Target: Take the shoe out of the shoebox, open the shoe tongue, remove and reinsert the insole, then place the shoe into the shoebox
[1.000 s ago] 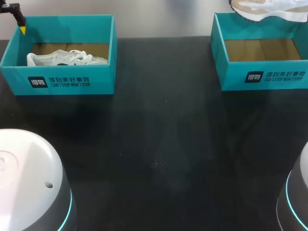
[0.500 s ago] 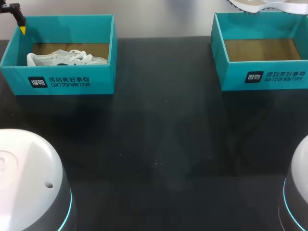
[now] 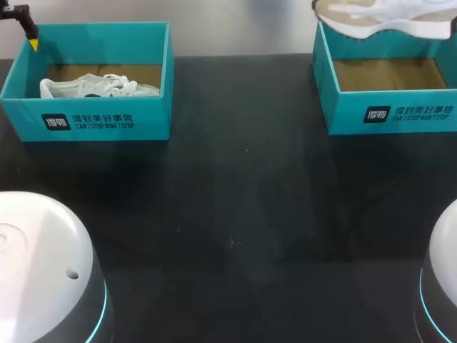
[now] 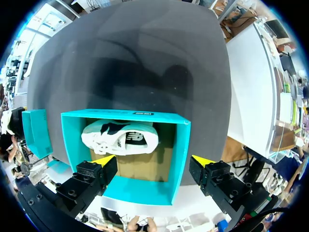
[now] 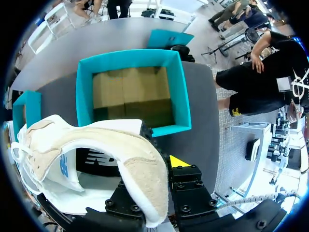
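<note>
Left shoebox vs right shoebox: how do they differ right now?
The left shoebox holds a white shoe lying inside; the right shoebox is empty, a beige-and-white shoe held in the air by its far wall. The left shoebox sits far left, the right shoebox far right. Both are teal, open-topped, same print.

— How did things lie?
— The left shoebox point(image 3: 100, 121) sat at the table's point(image 3: 235, 214) far left, a shoe point(image 3: 93, 87) in it; the right shoebox point(image 3: 400, 114) at far right.
— The other shoe point(image 3: 385, 16)?
— It hung above that box's far rim.
</note>
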`<state>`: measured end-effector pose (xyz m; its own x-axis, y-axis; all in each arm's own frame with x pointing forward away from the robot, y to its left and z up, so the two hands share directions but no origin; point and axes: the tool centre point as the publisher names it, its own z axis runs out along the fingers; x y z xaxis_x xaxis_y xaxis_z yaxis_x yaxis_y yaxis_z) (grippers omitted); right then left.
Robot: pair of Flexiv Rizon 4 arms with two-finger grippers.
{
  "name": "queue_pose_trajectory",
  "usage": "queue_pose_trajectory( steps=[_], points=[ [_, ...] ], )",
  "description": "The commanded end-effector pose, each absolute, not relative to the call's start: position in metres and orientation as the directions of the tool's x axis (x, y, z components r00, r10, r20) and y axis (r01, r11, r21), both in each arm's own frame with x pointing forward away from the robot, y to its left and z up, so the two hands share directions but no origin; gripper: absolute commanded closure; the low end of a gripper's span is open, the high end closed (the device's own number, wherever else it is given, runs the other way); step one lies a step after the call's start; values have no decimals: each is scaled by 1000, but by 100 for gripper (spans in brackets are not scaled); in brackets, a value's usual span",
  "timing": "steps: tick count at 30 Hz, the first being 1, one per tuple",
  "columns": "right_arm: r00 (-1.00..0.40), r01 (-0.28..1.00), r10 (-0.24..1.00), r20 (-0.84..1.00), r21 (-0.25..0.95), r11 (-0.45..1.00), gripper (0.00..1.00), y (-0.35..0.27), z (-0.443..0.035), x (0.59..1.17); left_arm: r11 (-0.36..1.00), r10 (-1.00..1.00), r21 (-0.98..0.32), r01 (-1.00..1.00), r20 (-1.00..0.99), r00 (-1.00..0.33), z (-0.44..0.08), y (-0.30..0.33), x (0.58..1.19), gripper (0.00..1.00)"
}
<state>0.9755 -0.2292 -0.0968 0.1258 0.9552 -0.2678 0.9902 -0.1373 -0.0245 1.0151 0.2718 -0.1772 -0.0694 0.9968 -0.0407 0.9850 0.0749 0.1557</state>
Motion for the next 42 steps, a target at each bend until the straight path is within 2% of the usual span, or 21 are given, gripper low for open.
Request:
queue_pose_trajectory(
  steps=[1,23,42],
  points=[
    [131,986,959,-251,138,-98,100,-208,-105,944,75,997,158,985,-39,-69,-177,272,1014,0],
    [131,986,959,-251,138,-98,100,-208,-105,944,75,997,158,985,-39,-69,-177,272,1014,0],
    [149,977,960,-235,185,-107,100,-123,-152,841,75,997,158,985,-39,-69,-177,272,1014,0]
  ],
)
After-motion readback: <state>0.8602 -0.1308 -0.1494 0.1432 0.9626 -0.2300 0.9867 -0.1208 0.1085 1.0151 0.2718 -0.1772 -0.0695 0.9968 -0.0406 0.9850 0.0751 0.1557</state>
